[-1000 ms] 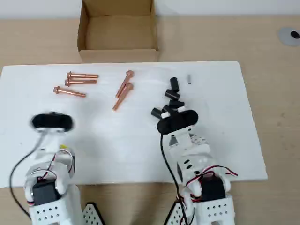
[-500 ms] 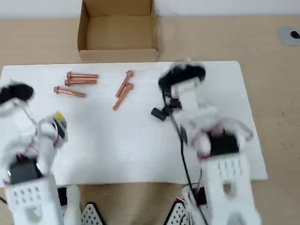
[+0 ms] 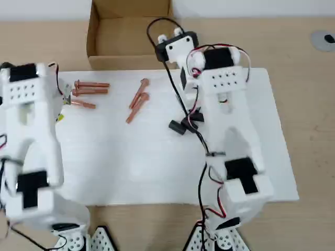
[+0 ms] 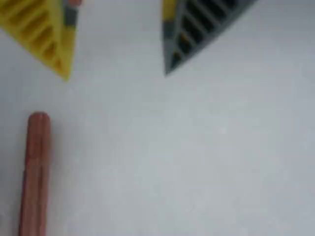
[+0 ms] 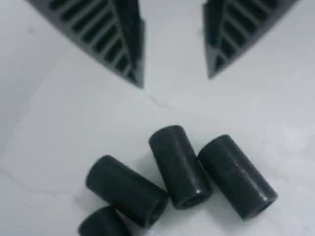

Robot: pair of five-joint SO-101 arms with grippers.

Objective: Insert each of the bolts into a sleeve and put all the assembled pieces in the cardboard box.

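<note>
**A:** Why do both arms hang out over the white sheet [image 3: 131,162]?

**B:** Each is over its own stock. The right jaws stand open above the loose black sleeves [image 5: 179,167], near 2 o'clock of the sheet's middle, probably to pick one.

**A:** And the left jaws?

**B:** Also parted and empty, just beside a copper bolt [image 4: 37,172] from the trio [image 3: 91,88] at 10 o'clock. A pair [image 3: 138,99] lies at 12. Nothing looks assembled, so the cardboard box [image 3: 94,31], farthest at 12 on the bench [image 3: 303,104], holds nothing I can see.

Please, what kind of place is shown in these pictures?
Probably a robotics test bench: two small robot arms at a wooden table, a white sheet with copper bolts and black sleeves, a cardboard box.
</note>
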